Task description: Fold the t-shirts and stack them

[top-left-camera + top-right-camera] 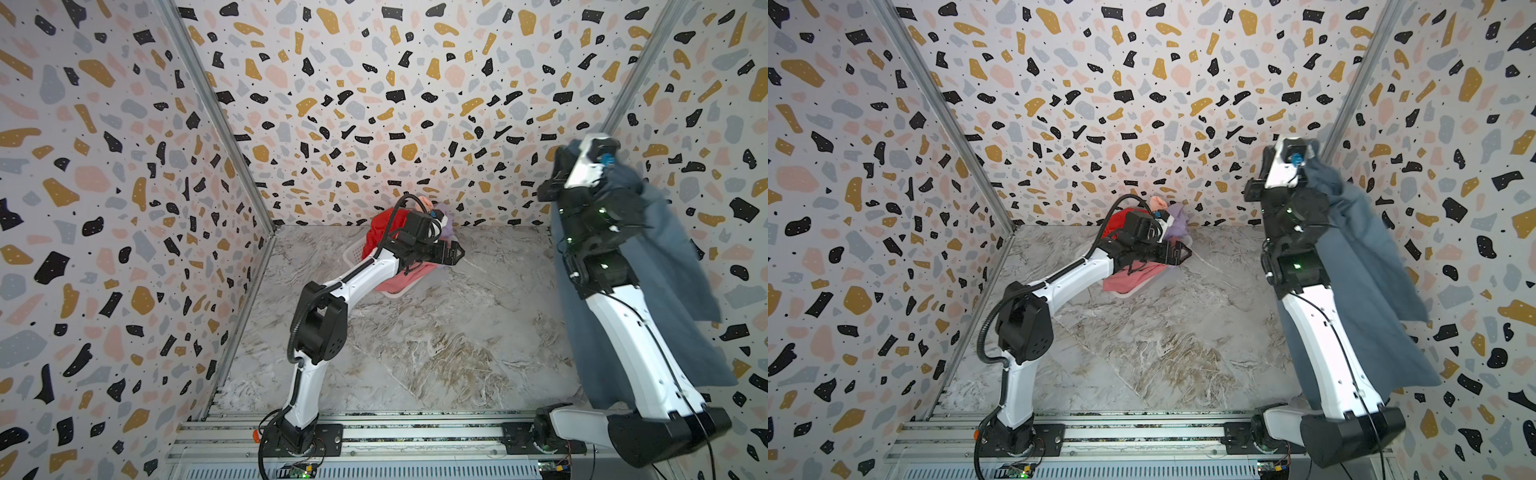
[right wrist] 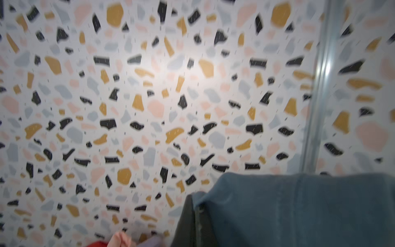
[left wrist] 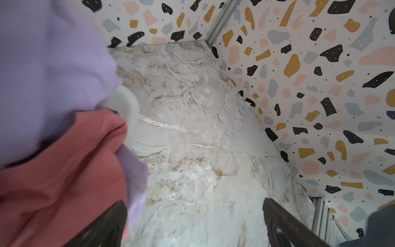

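Cloth dominates both top views: the grey-blue t-shirt (image 1: 665, 270) hangs off the raised right arm (image 1: 631, 332), well above the surface (image 1: 415, 353), right jaws pressed together on its top folds. The red t-shirt (image 1: 376, 232), pink t-shirt (image 1: 399, 282), peach t-shirt (image 1: 428, 203) and lavender t-shirt (image 1: 445, 220) fill the basket (image 1: 352, 257) at the far wall (image 1: 395, 124). Left wrist view: left jaws spread wide over bare surface, one finger (image 3: 102, 226) beside the pink cloth. Right wrist view: grey-blue cloth draped over the pinching right jaws

Both top views look down from 6 o'clock, sharing the whole marble table (image 1: 436, 332). Left wrist view sits close beside the basket (image 3: 128, 107); right wrist view faces the back wall (image 2: 149, 85) at 12 o'clock.
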You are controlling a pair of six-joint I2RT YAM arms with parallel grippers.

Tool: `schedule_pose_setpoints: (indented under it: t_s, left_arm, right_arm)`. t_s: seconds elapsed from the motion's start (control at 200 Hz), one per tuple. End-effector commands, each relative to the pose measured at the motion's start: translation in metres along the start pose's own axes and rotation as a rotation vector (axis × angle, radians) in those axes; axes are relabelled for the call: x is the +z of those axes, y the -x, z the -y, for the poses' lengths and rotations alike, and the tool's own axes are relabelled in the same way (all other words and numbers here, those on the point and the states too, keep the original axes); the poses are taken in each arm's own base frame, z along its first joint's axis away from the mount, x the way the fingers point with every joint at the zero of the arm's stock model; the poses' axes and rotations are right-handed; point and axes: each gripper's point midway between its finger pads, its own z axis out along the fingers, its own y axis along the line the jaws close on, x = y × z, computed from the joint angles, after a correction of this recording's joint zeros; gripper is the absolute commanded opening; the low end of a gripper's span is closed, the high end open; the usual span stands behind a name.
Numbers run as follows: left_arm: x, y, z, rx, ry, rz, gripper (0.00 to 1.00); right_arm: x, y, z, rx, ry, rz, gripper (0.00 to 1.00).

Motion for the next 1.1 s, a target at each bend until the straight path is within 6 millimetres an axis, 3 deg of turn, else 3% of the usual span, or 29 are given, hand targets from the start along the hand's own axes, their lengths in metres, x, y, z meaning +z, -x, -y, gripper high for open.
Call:
schedule_pose_setpoints:
  t_s: [0.0,0.08,0.13,0.235,0.325,0.431,0.511,0.596,0.696,0.786,0.951,1.031,1.091]
  left_arm:
    - [0.021,0.011,0.005,-0.106,-0.05,0.043,1.0]
    - [0.04,-0.001,-0.014,-0.187,-0.01,0.045,1.0]
    - [0.048,-0.011,-0.04,-0.246,0.097,0.041,1.0]
    - [0.036,-0.022,-0.098,-0.309,0.32,0.051,1.0]
    - [0.005,-0.035,-0.158,-0.405,0.489,0.08,1.0]
    - [-0.052,-0.051,-0.221,-0.501,0.67,0.14,1.0]
    - [-0.096,-0.066,-0.254,-0.55,0.773,0.176,1.0]
    - [-0.141,-0.079,-0.271,-0.582,0.847,0.204,1.0]
    - [-0.178,-0.066,-0.258,-0.542,0.85,0.257,1.0]
    - [-0.182,-0.043,-0.222,-0.471,0.73,0.255,1.0]
    - [-0.154,-0.007,-0.148,-0.315,0.509,0.217,1.0]
    - [-0.135,0.008,-0.129,-0.305,0.403,0.231,1.0]
    - [-0.123,0.019,-0.133,-0.311,0.387,0.257,1.0]
  right_arm:
    - [-0.012,0.015,-0.014,0.138,0.093,0.034,0.0]
    - [-0.007,-0.005,-0.017,0.156,0.106,-0.015,0.0]
    - [-0.004,-0.017,-0.018,0.174,0.107,-0.049,0.0]
    - [-0.005,-0.043,-0.018,0.198,0.108,-0.105,0.0]
    - [-0.007,-0.066,-0.014,0.215,0.092,-0.159,0.0]
    - [-0.012,-0.089,0.0,0.238,0.047,-0.201,0.0]
    - [-0.016,-0.103,0.014,0.254,0.012,-0.221,0.0]
    - [-0.02,-0.111,0.028,0.259,-0.019,-0.231,0.0]
    - [-0.024,-0.116,0.038,0.26,-0.045,-0.235,0.0]
    - [-0.025,-0.119,0.044,0.258,-0.058,-0.237,0.0]
    - [-0.023,-0.129,0.046,0.271,-0.06,-0.25,0.0]
    - [-0.02,-0.134,0.043,0.288,-0.047,-0.258,0.0]
    - [-0.017,-0.138,0.041,0.301,-0.033,-0.269,0.0]
